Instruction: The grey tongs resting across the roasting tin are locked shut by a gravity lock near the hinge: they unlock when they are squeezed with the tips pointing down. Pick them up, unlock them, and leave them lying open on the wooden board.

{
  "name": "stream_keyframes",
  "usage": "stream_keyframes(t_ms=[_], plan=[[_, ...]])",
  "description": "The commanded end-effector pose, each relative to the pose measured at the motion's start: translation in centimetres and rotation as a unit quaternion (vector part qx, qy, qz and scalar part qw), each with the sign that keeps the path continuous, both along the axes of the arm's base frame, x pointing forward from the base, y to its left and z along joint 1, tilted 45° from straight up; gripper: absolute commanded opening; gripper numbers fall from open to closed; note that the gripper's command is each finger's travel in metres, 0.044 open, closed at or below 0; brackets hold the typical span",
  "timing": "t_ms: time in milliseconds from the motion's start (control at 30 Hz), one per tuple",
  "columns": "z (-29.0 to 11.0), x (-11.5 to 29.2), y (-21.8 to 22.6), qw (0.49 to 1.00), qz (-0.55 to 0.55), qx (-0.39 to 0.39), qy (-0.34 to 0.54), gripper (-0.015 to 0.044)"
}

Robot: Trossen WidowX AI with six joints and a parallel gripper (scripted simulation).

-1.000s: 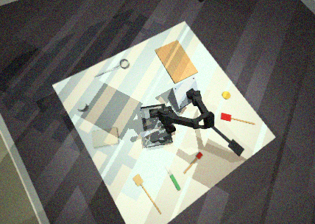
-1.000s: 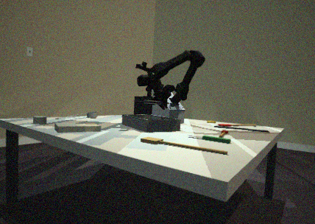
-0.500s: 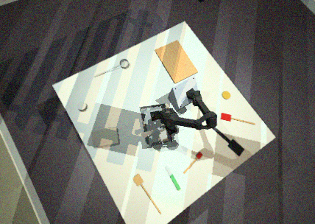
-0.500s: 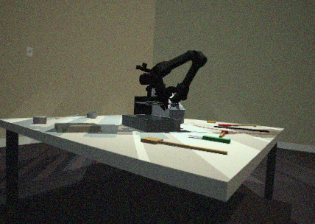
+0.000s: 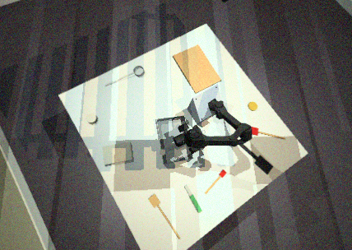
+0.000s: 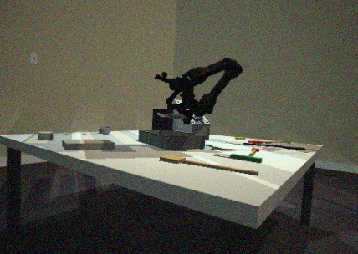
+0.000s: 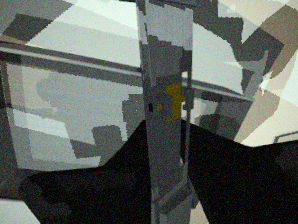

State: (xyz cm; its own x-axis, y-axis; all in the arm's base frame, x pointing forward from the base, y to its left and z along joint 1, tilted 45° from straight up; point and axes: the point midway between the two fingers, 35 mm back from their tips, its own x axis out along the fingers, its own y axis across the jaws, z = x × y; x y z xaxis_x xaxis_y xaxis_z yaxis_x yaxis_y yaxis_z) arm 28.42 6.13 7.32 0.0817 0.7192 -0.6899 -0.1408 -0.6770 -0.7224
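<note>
My gripper [image 7: 159,123] [image 5: 175,141] [image 6: 182,104] is shut on the grey tongs [image 7: 165,60]. In the wrist view the tongs run straight up the middle of the picture, and a small yellow lock piece [image 7: 173,101] shows on them just above my dark fingers. The grey roasting tin [image 5: 159,127] [image 6: 167,139] lies under the gripper near the middle of the table, and its rim [image 7: 75,61] crosses behind the tongs. The wooden board [image 5: 196,68] lies flat at the far side of the table, beyond the arm's base. The tongs' tips are out of sight.
Around the tin lie a red spatula [image 5: 266,133], a black spatula [image 5: 260,162], a yellow disc [image 5: 252,105], a red brush [image 5: 215,181], a green-handled knife [image 5: 193,199] [image 6: 246,157], a wooden spatula [image 5: 164,215] [image 6: 209,164], a strainer [image 5: 138,71] and a flat block [image 5: 118,155] [image 6: 88,144].
</note>
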Motion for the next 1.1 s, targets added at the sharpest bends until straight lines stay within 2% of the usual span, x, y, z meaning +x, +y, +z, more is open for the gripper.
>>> stream_keyframes(t_ms=[0, 300, 700, 1067], plan=[[0.0, 0.1, -0.2, 1.0, -0.005, -0.013, 0.0, -0.015], [-0.5, 0.5, -1.1, 1.0, 0.004, -0.016, -0.01, -0.015], [-3.9, 2.4, -7.6, 0.995, 0.052, -0.052, -0.064, -0.015], [-7.5, 2.4, -13.9, 0.986, 0.105, -0.071, -0.111, -0.015]])
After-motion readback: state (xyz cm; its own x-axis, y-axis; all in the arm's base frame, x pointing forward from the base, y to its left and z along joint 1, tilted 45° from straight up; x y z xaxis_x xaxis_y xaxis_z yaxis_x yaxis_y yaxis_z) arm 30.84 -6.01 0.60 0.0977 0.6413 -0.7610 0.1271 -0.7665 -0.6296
